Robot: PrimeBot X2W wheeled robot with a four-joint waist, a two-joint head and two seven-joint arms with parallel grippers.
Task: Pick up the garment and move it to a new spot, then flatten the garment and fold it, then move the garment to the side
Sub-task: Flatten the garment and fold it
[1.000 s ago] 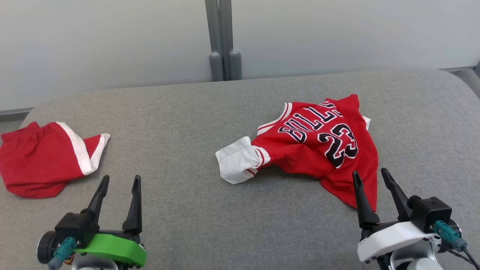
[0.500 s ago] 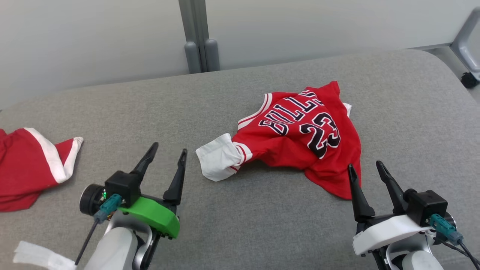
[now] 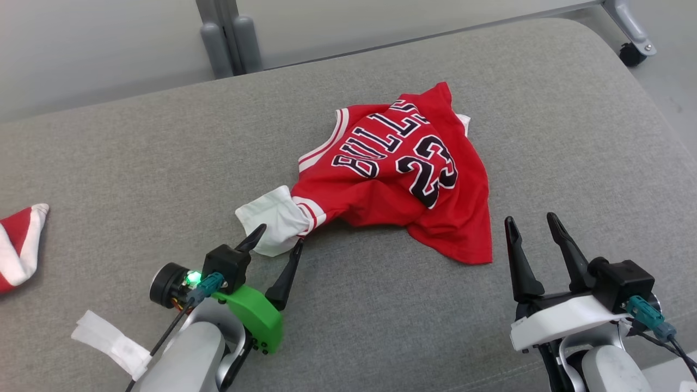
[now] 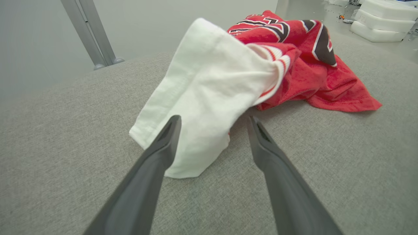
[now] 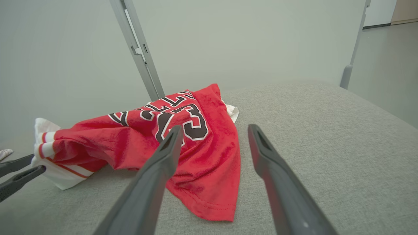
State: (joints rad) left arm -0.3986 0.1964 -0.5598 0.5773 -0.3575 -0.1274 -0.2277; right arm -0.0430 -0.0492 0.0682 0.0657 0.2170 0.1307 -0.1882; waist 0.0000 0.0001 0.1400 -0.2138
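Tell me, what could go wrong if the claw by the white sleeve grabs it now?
1. The open left gripper is lined up on the white sleeve alone; lifting by it could leave the crumpled red jersey dangling and twisted.
2. Closing this low, it might pinch the grey cushion too.

Red-white cloth (image 3: pixel 19 239) at grey padded surface (image 3: pixel 136 163) left edge; grey post (image 3: pixel 218 38) behind.
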